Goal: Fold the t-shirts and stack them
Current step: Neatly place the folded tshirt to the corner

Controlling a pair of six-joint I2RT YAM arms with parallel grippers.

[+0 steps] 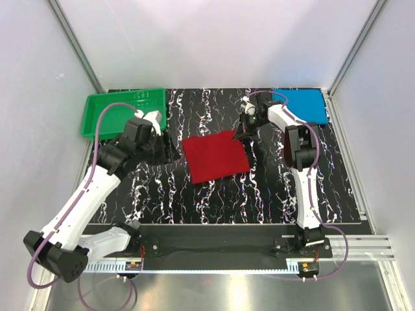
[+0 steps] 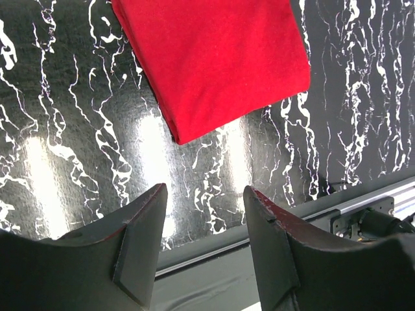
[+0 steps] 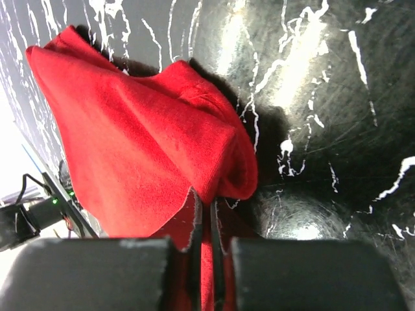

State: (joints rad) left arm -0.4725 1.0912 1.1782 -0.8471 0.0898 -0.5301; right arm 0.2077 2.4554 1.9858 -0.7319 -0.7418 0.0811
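Note:
The deep red t-shirt (image 1: 215, 156) lies folded as a rough square in the middle of the black marbled table (image 1: 214, 201). My right gripper (image 1: 241, 134) is shut on its far right corner and lifts that corner a little; in the right wrist view the red cloth (image 3: 149, 142) bunches up between the closed fingers. My left gripper (image 1: 170, 154) is open and empty just left of the shirt; the left wrist view shows the red shirt (image 2: 214, 58) beyond its spread fingertips (image 2: 154, 201). The bright blue t-shirt (image 1: 301, 105) lies as a neat folded rectangle at the far right corner.
A green plastic tray (image 1: 123, 111) stands at the far left corner, behind the left arm. The table's near edge has a black rail (image 1: 220, 243) with both arm bases. White walls close in the sides and back.

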